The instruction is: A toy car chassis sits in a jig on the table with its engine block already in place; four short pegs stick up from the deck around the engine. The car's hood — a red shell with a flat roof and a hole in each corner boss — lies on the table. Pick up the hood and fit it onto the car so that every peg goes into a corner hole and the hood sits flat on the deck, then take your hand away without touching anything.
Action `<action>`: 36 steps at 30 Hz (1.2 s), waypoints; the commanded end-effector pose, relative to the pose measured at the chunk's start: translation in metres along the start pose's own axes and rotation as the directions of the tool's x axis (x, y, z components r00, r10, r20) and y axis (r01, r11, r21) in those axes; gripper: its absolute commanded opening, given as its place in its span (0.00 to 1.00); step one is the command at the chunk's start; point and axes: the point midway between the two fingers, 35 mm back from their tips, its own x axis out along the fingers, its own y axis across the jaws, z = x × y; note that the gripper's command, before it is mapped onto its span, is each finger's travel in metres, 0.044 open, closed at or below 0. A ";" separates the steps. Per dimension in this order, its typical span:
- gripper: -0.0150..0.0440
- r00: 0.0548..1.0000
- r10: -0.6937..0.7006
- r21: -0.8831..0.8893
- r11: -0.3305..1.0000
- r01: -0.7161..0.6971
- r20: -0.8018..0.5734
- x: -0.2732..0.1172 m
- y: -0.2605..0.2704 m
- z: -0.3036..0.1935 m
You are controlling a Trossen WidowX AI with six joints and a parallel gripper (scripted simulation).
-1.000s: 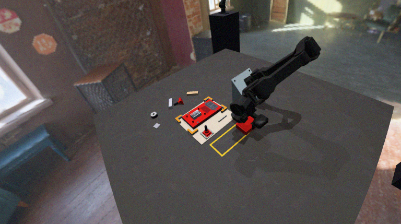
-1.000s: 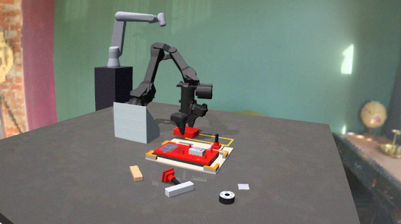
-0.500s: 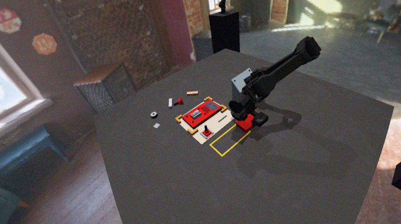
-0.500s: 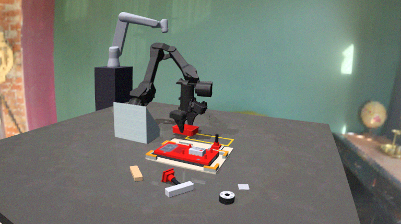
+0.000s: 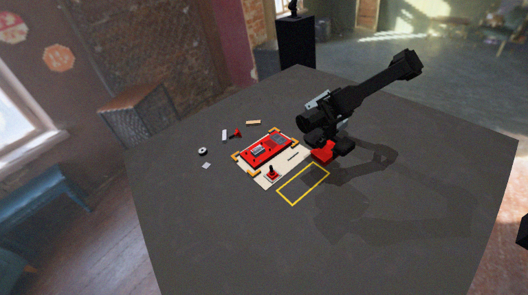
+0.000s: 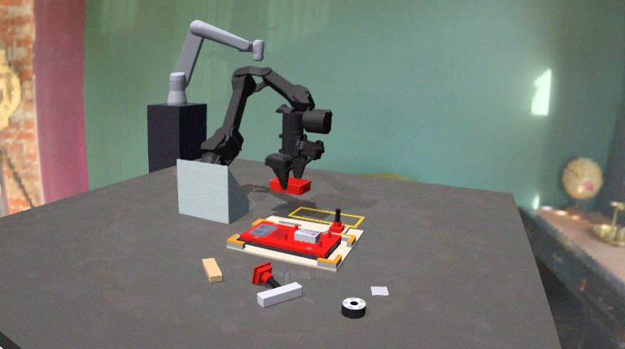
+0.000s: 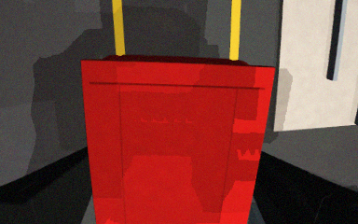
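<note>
The hood [image 5: 320,156] [image 6: 297,189] [image 7: 177,112], a red shell with a flat roof, is between the fingers of my gripper [image 5: 324,149] [image 6: 291,183] [image 7: 174,161], which is shut on it. The hood hangs level a little above the table, beyond one end of the yellow outline. The red chassis [image 5: 271,143] [image 6: 295,246] sits in the jig, a cream board [image 5: 288,163] [image 7: 303,70] with orange corner brackets. The grey engine block [image 5: 257,149] [image 6: 307,235] stands on the deck with short pegs around it. The hood's corner holes are hidden.
A red piece with a black upright post [image 5: 271,171] [image 6: 338,220] stands on the board. The yellow outline [image 5: 303,195] lies beside the board. A tan block [image 6: 211,270], a white bar [image 6: 279,294], a red-and-black part [image 6: 262,273] and a wheel [image 6: 353,307] lie beyond the jig.
</note>
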 end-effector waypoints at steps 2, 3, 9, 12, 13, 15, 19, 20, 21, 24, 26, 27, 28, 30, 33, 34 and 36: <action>0.25 1.000 -0.001 -0.008 1.000 0.001 0.003 -0.020 0.001 0.001; 0.25 1.000 -0.001 -0.008 1.000 0.001 0.003 -0.023 0.001 0.001; 0.25 1.000 -0.001 -0.008 1.000 0.001 0.003 -0.038 0.001 0.001; 0.25 1.000 -0.001 -0.008 1.000 0.001 0.003 -0.039 0.001 0.001; 0.25 1.000 0.001 -0.002 1.000 -0.001 0.004 -0.034 0.001 0.001; 0.25 1.000 0.000 -0.003 1.000 0.000 0.005 -0.035 -0.001 0.005; 0.25 1.000 -0.002 -0.006 1.000 0.002 0.006 -0.038 -0.006 0.016; 0.25 1.000 -0.003 -0.007 1.000 0.003 0.007 -0.039 -0.007 0.019; 0.25 1.000 -0.004 -0.008 1.000 0.004 0.007 -0.040 -0.009 0.022; 0.25 1.000 -0.006 -0.010 1.000 0.006 0.008 -0.042 -0.013 0.031; 0.25 1.000 -0.007 -0.012 1.000 0.007 0.008 -0.043 -0.017 0.036; 0.25 1.000 -0.007 -0.012 1.000 0.007 0.008 -0.044 -0.019 0.039; 0.25 1.000 -0.008 -0.013 1.000 0.008 0.009 -0.044 -0.020 0.042; 0.25 1.000 -0.009 -0.015 1.000 0.009 0.009 -0.045 -0.024 0.048; 0.25 1.000 -0.010 -0.017 1.000 0.011 0.010 -0.047 -0.030 0.056; 0.25 1.000 -0.011 -0.018 1.000 0.011 0.010 -0.048 -0.032 0.059; 0.25 1.000 -0.012 -0.020 1.000 0.012 0.010 -0.048 -0.036 0.064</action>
